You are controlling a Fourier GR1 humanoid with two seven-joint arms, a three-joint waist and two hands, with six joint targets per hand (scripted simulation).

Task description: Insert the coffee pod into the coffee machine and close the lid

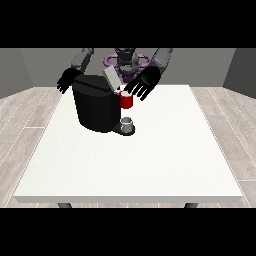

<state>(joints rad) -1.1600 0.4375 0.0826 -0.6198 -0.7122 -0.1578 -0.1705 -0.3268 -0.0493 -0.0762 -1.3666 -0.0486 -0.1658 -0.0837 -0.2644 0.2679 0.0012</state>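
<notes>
While the robot hand (141, 84) at the view's right hovers spread above the coffee machine (95, 106) near the desk's (150, 160) far edge, no pod plainly shows; it is probably light, best pinched by its sides.

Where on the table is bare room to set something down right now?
The table is bare from the coffee machine to the near edge, and along the view's right side. It is crowded by the grey thing, red thing at the machine and hand at the view's right.
</notes>
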